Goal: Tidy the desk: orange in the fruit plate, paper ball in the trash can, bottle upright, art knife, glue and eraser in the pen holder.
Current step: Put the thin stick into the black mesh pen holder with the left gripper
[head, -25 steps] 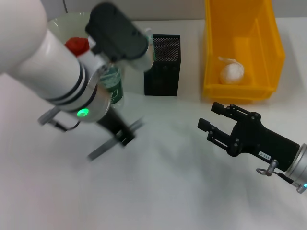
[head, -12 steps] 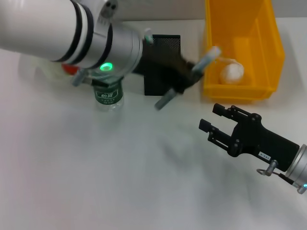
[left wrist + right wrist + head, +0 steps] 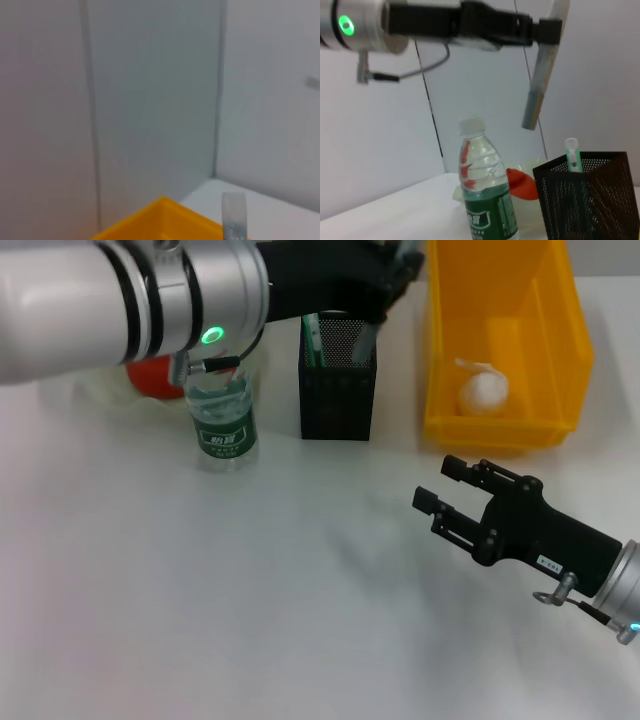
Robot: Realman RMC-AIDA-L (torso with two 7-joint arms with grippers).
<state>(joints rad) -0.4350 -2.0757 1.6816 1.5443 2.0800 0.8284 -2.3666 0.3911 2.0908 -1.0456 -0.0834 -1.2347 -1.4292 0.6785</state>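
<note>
One bottle (image 3: pixel 223 422) stands on the desk, along with one black mesh pen holder (image 3: pixel 338 380), one yellow trash can (image 3: pixel 505 430) and one pale fruit plate (image 3: pixel 100 390). One paper ball (image 3: pixel 483 392) and one orange (image 3: pixel 153 375) are visible. Two grippers show: the left gripper (image 3: pixel 395 265) and the right gripper (image 3: pixel 445 498).

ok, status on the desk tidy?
Left gripper above pen holder. Right gripper open, empty, over desk. Bottle upright; paper ball in yellow bin.

Black mesh pen holder (image 3: pixel 338 380), yellow trash can (image 3: pixel 505 350), green-labelled bottle (image 3: pixel 224 425).
</note>
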